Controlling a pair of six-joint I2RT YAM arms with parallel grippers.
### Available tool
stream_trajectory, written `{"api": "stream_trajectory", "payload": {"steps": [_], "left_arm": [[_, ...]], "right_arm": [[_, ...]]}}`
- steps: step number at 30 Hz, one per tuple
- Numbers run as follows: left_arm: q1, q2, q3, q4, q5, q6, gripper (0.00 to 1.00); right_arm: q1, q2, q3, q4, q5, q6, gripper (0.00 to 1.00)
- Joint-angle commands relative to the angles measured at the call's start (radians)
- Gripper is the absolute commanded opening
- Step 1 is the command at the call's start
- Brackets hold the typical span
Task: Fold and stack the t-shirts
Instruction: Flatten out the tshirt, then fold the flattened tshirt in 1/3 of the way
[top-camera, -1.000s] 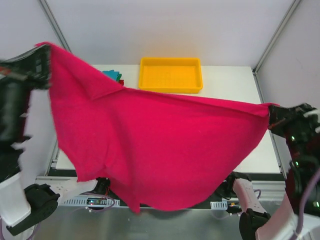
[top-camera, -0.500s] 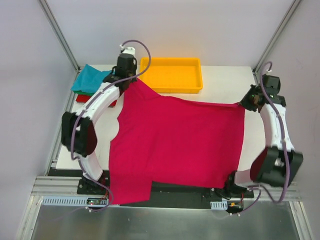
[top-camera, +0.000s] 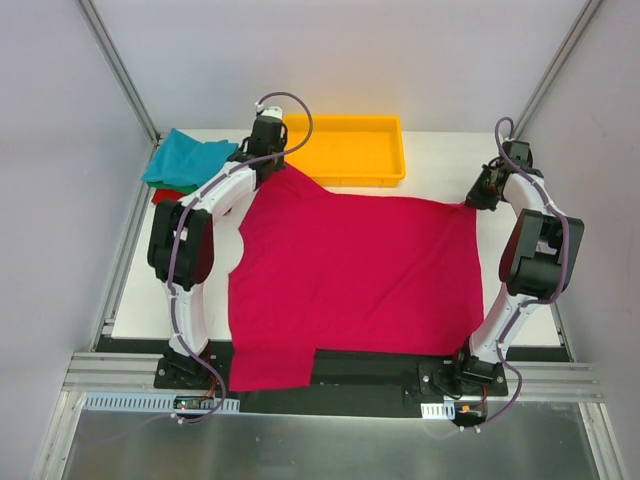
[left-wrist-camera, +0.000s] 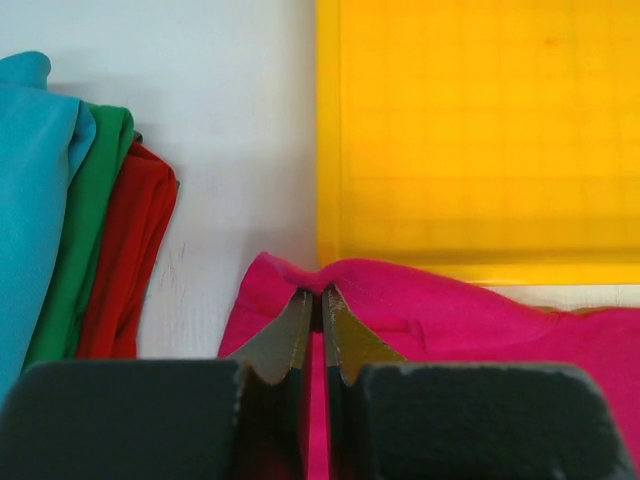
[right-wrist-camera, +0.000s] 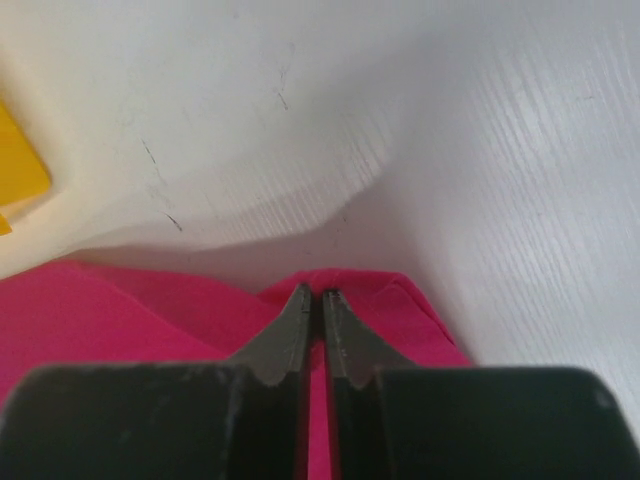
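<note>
The magenta-pink t-shirt (top-camera: 350, 275) lies spread flat on the white table, its near edge hanging over the front. My left gripper (top-camera: 272, 165) is shut on its far left corner (left-wrist-camera: 318, 280) beside the yellow tray. My right gripper (top-camera: 474, 199) is shut on its far right corner (right-wrist-camera: 318, 283). A stack of folded t-shirts, teal (top-camera: 185, 158) on top of green and red (top-camera: 168, 193), sits at the far left. In the left wrist view the teal (left-wrist-camera: 30, 200), green (left-wrist-camera: 88, 230) and red (left-wrist-camera: 135, 250) tees lie left of my fingers.
A yellow plastic tray (top-camera: 342, 148) stands at the back centre, also filling the upper right of the left wrist view (left-wrist-camera: 480, 130). Metal frame posts rise at the back corners. White table shows right of the shirt (top-camera: 520, 300).
The shirt was held up in the air and stretched between both grippers. Both arms have swung it forward and down, and it now lies flat with the corners still gripped.
</note>
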Motion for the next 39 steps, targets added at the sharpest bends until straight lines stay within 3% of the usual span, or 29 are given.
{"api": "stream_trajectory", "payload": {"steps": [1,7,15,25,32,39], "left_arm": [[0.008,-0.111,-0.035,0.041,0.016,-0.048,0.00],[0.008,-0.288,-0.202,0.033,0.016,-0.140,0.00],[-0.005,-0.565,-0.484,-0.004,0.037,-0.295,0.00],[-0.078,-0.874,-0.684,-0.224,-0.034,-0.454,0.00],[-0.204,-0.979,-0.753,-0.399,-0.166,-0.555,0.00],[-0.206,-1.028,-0.844,-0.470,-0.160,-0.612,0.00]], "right_arm": [[0.003,-0.037,0.027,0.022,-0.018,-0.029,0.07],[0.002,-0.095,0.007,-0.092,0.041,-0.019,0.09],[0.002,-0.141,-0.058,-0.123,0.019,-0.033,0.10],[-0.014,-0.235,-0.113,-0.166,-0.037,-0.116,0.10],[-0.014,-0.272,-0.148,-0.189,-0.037,-0.133,0.11],[-0.014,-0.286,-0.180,-0.201,0.017,-0.128,0.12]]}}
